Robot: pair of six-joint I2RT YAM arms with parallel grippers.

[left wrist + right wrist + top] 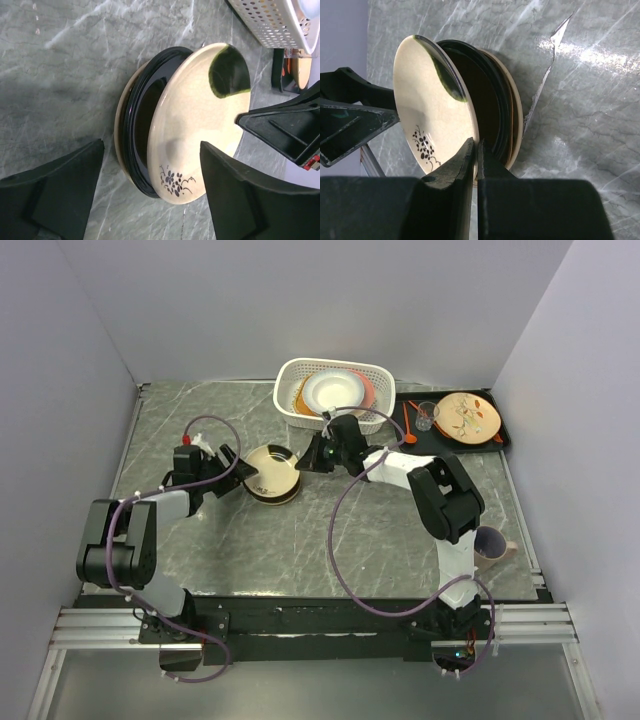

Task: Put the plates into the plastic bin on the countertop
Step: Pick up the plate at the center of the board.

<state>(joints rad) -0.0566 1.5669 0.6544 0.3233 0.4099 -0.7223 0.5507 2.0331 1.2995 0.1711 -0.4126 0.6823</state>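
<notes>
A stack of plates sits on the dark marble countertop. The top one is a cream plate with a dark sprig and a green patch, also in the left wrist view and the top view. It is tilted up off a black plate that lies on a tan plate. My right gripper is shut on the cream plate's rim. My left gripper is open and empty, its fingers either side of the stack's near edge without touching. The white lattice bin behind holds white, orange and pink plates.
A flat black tray at the back right carries a cream plate with red-orange leaf marks, a small glass and an orange utensil. A mug stands by the right arm's base. White walls enclose the counter.
</notes>
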